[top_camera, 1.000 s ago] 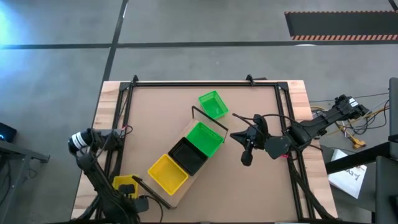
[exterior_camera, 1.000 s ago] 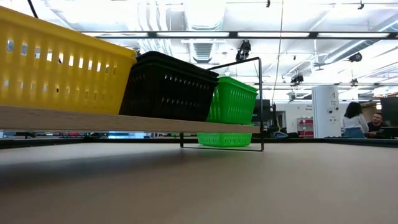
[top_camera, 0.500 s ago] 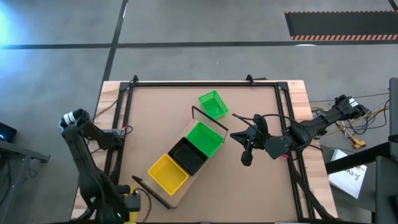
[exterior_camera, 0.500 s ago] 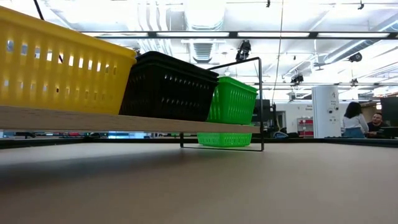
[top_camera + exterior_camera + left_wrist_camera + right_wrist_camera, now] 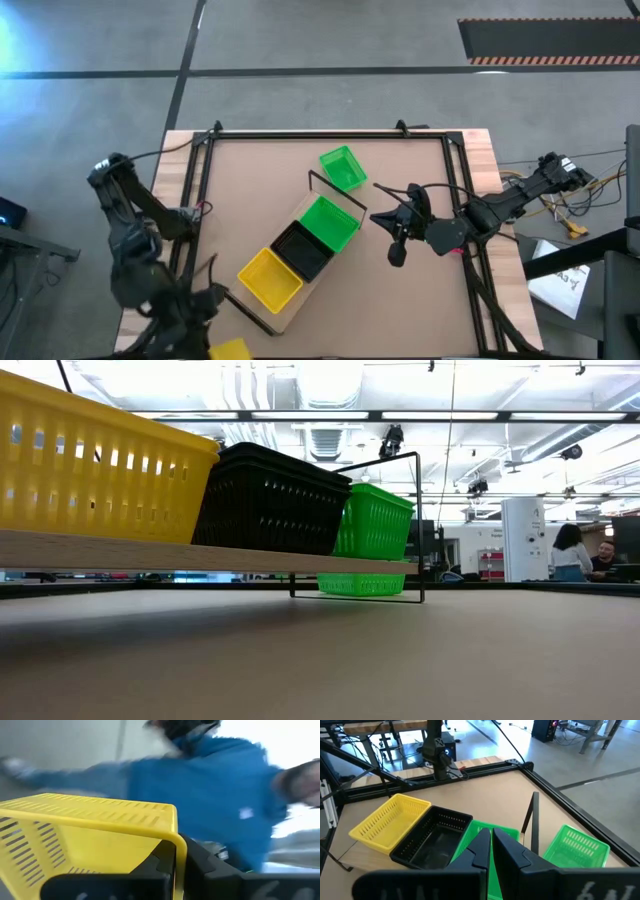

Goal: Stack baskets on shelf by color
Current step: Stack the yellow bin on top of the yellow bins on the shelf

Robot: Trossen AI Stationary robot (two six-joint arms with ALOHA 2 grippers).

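The pale shelf (image 5: 292,312) lies slantwise mid-table. It carries a yellow basket (image 5: 270,278), a black basket (image 5: 303,250) and a green basket (image 5: 328,222), which the low view shows as yellow (image 5: 100,470), black (image 5: 270,500) and green (image 5: 375,520). A loose green basket (image 5: 343,168) rests on its base on the table beyond the shelf's far end. My left gripper (image 5: 180,865) is at the table's near left corner, shut on another yellow basket (image 5: 230,349). My right gripper (image 5: 395,248) hangs shut, right of the shelf, over bare table. My left gripper holds the yellow basket by its wall at a top corner (image 5: 176,827). The wall is pinched with one finger (image 5: 162,862) inside the basket and the other outside. In the left wrist view the basket juts out past the fingers with no table showing beneath it.
A black frame (image 5: 330,133) runs around the tabletop edges. The shelf's thin black end frame (image 5: 534,820) stands upright by the loose green basket (image 5: 576,847). Bare table lies right of the shelf. A person in a blue top (image 5: 215,795) is close behind the held basket.
My left arm has swung: its elbow has moved toward the table's left and far side, while its gripper has lifted the yellow basket high off the table at the near left corner. My right arm and the shelf's baskets have kept still.
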